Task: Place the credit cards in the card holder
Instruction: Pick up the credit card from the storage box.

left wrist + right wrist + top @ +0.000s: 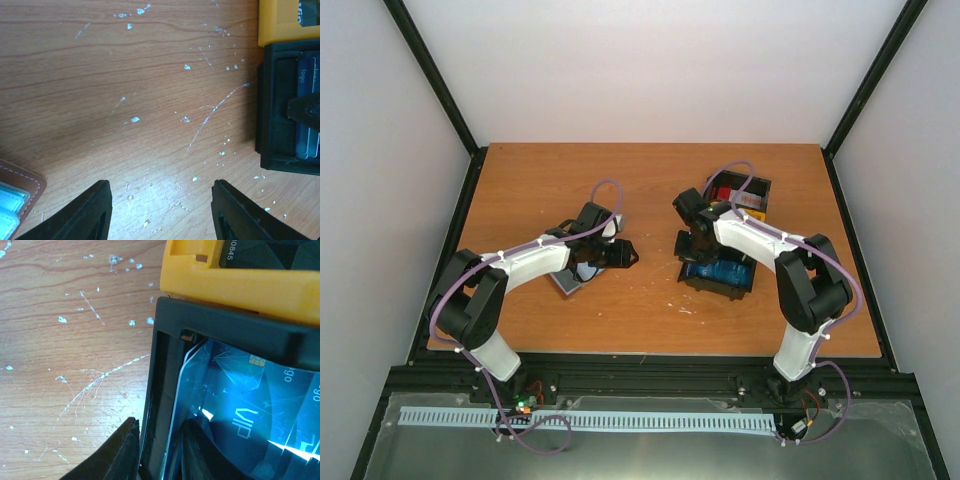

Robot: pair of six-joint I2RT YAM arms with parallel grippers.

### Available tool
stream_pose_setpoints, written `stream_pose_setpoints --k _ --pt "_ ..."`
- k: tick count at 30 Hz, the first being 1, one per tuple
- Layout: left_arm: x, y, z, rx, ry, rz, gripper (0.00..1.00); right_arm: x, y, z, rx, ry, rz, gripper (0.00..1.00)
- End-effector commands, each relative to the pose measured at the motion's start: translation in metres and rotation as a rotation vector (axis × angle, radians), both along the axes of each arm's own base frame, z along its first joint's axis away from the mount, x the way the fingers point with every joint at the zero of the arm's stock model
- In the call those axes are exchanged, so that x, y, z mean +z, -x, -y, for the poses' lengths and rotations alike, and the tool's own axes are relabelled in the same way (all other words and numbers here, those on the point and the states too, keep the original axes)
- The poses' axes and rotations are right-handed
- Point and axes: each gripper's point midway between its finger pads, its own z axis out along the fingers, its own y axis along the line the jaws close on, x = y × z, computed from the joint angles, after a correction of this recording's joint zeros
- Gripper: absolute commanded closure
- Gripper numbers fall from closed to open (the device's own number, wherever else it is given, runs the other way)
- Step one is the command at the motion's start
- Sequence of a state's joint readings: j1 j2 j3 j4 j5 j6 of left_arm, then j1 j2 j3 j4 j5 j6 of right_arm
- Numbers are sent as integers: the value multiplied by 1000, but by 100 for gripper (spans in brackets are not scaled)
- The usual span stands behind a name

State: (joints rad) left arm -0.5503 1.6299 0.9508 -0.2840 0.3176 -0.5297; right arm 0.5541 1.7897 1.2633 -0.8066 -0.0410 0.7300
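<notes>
The card holder (pixel 570 281) lies open on the table under my left wrist; its brown edge and grey-blue inside show at the lower left of the left wrist view (pixel 17 197). My left gripper (pixel 160 212) is open and empty over bare wood, also seen from above (pixel 624 254). A blue credit card (pixel 240 410) marked VIP lies bowed in a black tray (pixel 165 320). My right gripper (pixel 157 455) is narrowly open and straddles that tray's left wall, one finger outside, the other on the card's raised edge. From above, it (pixel 691 246) is at the tray's left edge.
A yellow tray (pixel 225 285) holding a dark card (pixel 260 252) sits behind the black tray. Another black tray (pixel 740 190) with a red card (pixel 723 193) stands further back. The left wrist view shows the black tray (pixel 272 110) and yellow tray (pixel 277 25) at right.
</notes>
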Motion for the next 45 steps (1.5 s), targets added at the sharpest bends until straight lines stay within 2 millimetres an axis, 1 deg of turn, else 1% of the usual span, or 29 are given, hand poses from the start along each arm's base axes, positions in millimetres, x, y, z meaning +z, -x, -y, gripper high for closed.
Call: stream_pose_setpoints --k 1,6,8,10,14,19,27,34,37,40,42,45 --pt "4 -7 2 -3 4 29 43 20 -7 -1 -17 -24 49 76" --pt "4 -7 2 -3 5 30 44 23 -8 1 -23 -18 62 79" --pt "3 -7 3 -4 4 29 44 23 -8 1 -24 -17 61 83" --pt "3 -7 3 -4 4 29 44 21 -8 1 -24 -17 59 89" --pt "1 -7 2 -4 2 27 44 18 -7 2 -27 -11 55 97" --pt "1 -7 2 -3 1 26 44 17 -6 3 -26 -5 53 97" --pt "4 -7 3 -5 6 30 43 30 -2 12 -27 15 70 97" --pt "10 -9 8 -24 28 40 43 32 6 16 -23 -30 55 97" --pt "15 -7 12 -42 53 42 43 36 5 18 3 -68 66 97" --pt "26 -3 22 -87 115 46 41 42 4 21 60 -150 87 97" --pt "36 2 33 -137 180 38 38 52 1 24 94 -250 125 97" --pt "51 9 49 -194 289 3 34 73 3 26 165 -357 185 97"
